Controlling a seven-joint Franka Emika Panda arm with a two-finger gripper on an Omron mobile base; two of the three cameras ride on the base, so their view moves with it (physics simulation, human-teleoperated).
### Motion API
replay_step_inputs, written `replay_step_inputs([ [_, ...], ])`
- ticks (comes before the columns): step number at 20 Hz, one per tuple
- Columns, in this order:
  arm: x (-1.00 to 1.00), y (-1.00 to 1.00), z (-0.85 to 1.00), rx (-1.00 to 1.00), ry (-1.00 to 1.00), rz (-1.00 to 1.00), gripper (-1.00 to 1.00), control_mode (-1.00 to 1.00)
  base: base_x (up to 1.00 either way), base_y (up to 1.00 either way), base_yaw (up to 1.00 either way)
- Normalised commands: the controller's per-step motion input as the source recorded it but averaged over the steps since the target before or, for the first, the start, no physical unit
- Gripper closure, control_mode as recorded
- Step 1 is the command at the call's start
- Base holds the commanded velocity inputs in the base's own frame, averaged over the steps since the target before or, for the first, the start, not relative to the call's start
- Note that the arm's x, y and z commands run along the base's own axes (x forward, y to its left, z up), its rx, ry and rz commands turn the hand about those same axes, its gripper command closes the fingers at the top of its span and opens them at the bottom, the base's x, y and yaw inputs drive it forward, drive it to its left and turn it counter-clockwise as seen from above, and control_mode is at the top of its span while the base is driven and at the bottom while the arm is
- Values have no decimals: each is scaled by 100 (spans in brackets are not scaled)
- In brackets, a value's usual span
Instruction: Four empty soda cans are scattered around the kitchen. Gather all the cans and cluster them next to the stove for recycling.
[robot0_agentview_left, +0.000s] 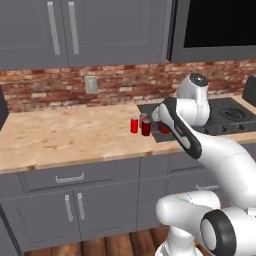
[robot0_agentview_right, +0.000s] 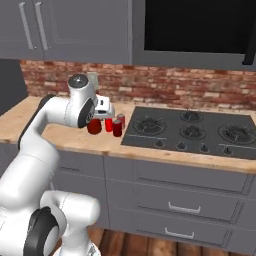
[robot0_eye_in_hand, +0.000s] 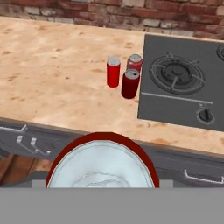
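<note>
Three red soda cans (robot0_eye_in_hand: 113, 71) (robot0_eye_in_hand: 134, 63) (robot0_eye_in_hand: 130, 83) stand upright in a tight group on the wooden counter, just left of the black stove (robot0_eye_in_hand: 175, 87). The left base view shows the same group (robot0_agentview_left: 141, 125) beside the stove (robot0_agentview_left: 231, 118), as does the right base view (robot0_agentview_right: 116, 125). My gripper (robot0_agentview_right: 95, 121) is shut on another red soda can (robot0_agentview_right: 93, 127), held above the counter's front part, a little left of the group. The silver top of the held soda can (robot0_eye_in_hand: 101, 164) looms large and close in the hand view. My gripper covers part of the held soda can (robot0_agentview_left: 164, 129).
A brick backsplash with a wall outlet (robot0_agentview_left: 90, 84) runs behind the counter. Grey upper cabinets (robot0_agentview_left: 60, 30) hang above and a dark hood (robot0_agentview_right: 200, 25) sits over the stove. Drawers and doors (robot0_agentview_left: 70, 177) lie below the counter edge. The wooden counter (robot0_agentview_left: 60, 135) stretches far left.
</note>
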Motion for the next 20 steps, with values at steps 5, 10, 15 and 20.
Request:
replay_step_inputs([
  [5, 0, 0, 0, 0, 0, 0, 100, 100, 48, -4, 0],
  [10, 0, 0, 0, 0, 0, 0, 100, 100, 57, -1, 0],
  [15, 0, 0, 0, 0, 0, 0, 100, 100, 54, -3, 0],
  [20, 0, 0, 0, 0, 0, 0, 100, 100, 35, -6, 0],
])
